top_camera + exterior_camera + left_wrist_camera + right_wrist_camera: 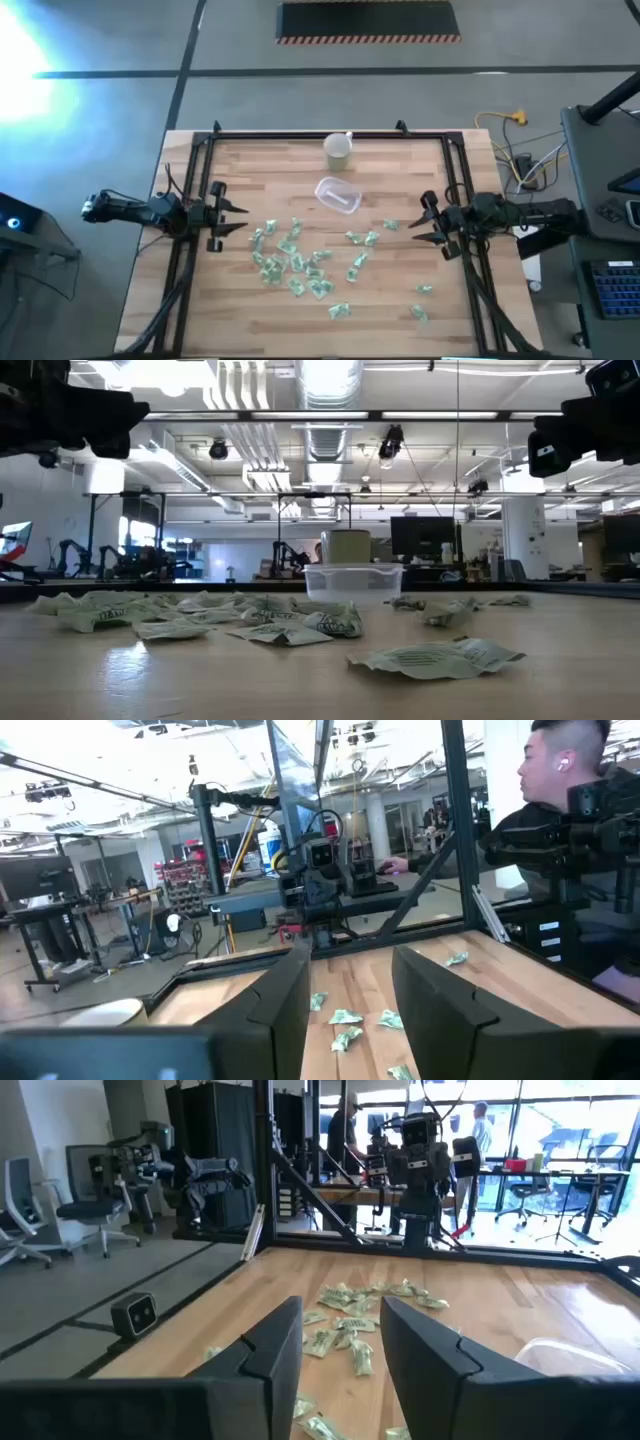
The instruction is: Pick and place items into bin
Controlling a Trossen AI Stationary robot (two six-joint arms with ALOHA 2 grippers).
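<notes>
**Both arms waiting; no packet taken yet**

Left gripper point(238, 213) and right gripper point(418, 222) are hovering released at opposite table edges. Packets point(292, 262) are lying scattered mid-table, near the bin point(338, 195). Advise picking an isolated packet first, descending squarely.

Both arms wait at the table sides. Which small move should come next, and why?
Probably the right gripper, open at the right edge, should lower toward the nearest packets. The bin looks empty, the packets lie loose on the table, and the left gripper also waits open.
</notes>
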